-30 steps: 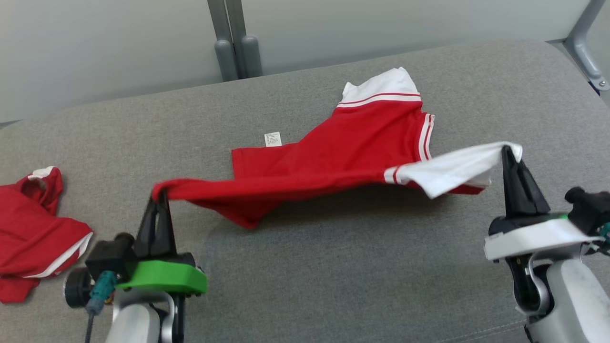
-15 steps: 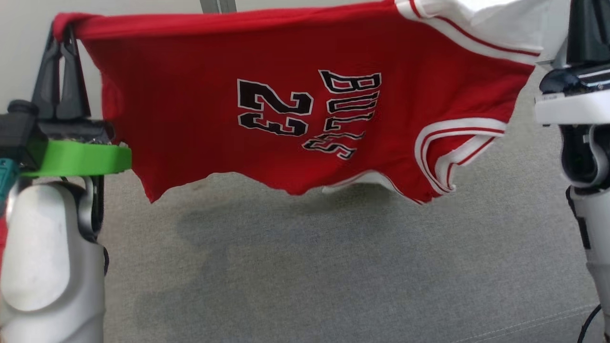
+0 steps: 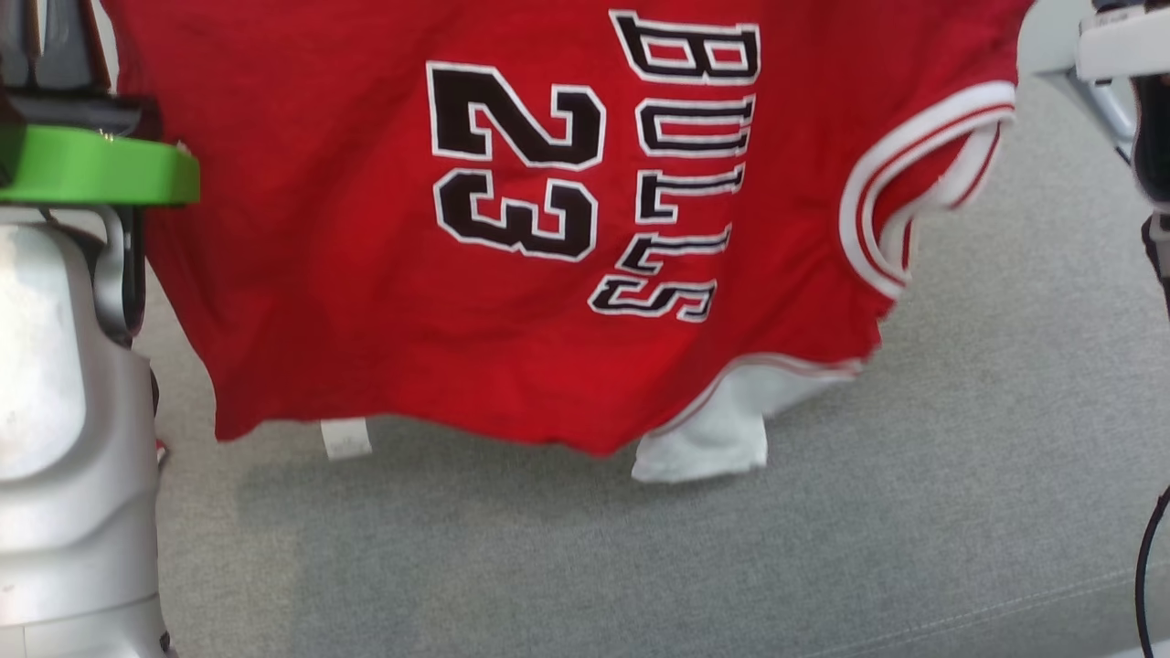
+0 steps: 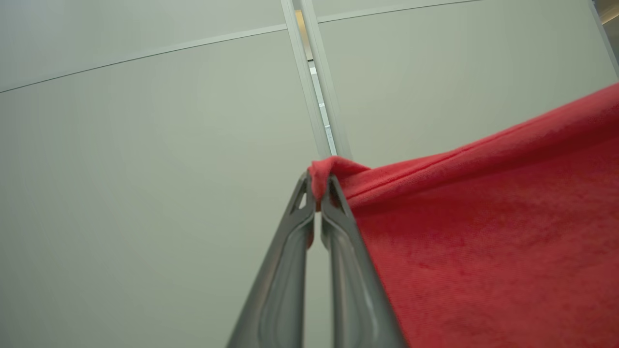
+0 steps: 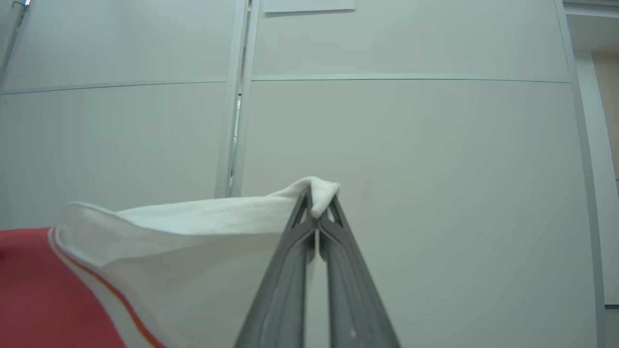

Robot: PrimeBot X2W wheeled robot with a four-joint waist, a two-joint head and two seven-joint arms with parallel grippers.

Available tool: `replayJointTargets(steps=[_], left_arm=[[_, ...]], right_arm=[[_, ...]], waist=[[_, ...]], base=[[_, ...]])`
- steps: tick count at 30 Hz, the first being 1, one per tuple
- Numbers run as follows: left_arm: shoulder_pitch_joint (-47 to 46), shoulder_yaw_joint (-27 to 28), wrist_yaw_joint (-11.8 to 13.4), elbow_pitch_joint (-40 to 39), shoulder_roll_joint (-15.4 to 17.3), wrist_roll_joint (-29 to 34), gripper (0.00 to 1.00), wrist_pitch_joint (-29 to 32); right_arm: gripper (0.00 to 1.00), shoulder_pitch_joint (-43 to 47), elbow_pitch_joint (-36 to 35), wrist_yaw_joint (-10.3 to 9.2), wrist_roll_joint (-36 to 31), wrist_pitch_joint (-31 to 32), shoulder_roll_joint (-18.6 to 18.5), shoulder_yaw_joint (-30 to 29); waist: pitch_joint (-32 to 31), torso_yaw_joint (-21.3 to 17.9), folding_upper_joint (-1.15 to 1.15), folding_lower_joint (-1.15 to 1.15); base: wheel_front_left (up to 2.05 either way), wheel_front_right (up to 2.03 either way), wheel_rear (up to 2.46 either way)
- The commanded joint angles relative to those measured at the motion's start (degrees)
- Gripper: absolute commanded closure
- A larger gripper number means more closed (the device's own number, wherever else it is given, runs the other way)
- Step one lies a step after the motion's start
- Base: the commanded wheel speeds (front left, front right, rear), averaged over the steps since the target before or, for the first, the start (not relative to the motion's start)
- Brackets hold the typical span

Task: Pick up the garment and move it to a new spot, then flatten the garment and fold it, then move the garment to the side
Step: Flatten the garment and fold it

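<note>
A red jersey (image 3: 548, 228) with black "23" and "BULLS" print hangs spread between my two arms, above the grey cushion (image 3: 640, 567). Its white sleeve (image 3: 704, 439) and care label (image 3: 345, 439) dangle at the lower edge. In the left wrist view my left gripper (image 4: 317, 193) is shut on a red corner of the jersey (image 4: 483, 241). In the right wrist view my right gripper (image 5: 317, 208) is shut on the tip of the other white sleeve (image 5: 193, 241). The head view cuts off both grippers' fingertips at its top edge.
My left forearm with its green band (image 3: 91, 164) fills the left edge, and the right wrist (image 3: 1124, 46) sits at the top right. A black cable (image 3: 1143, 567) hangs at the right edge. Pale wall panels (image 5: 411, 145) stand behind the cushion.
Both grippers have risen and lifted the jersey off the cushion. It lay partly on the surface and now hangs free with its printed side facing the head camera.
</note>
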Motion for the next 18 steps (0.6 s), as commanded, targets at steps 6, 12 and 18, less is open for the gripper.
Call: replayJointTargets(steps=[6,12,18], left_arm=[[-10.45,-0.72,1.47,5.6,0.64,1.06,1.0,0.06],[-25.47,-2.19,3.38,10.52,0.6,3.19,1.0,0.07],[-30.05,-0.86,6.29,10.08,-0.84,1.37,1.0,0.07]], right_arm=[[1.0,-9.57,4.8,-0.1,-1.24,-0.02,-0.18,-0.73],[1.0,-23.46,9.77,-0.12,-6.5,-0.03,-0.37,-6.45],[1.0,-29.11,12.24,-0.13,-9.35,-0.02,1.03,-9.66]], waist=[[16.91,0.62,0.0,0.0],[25.65,1.89,0.0,0.0],[28.85,3.53,0.0,0.0]], base=[[0.0,0.0,0.0],[0.0,0.0,0.0],[0.0,0.0,0.0]])
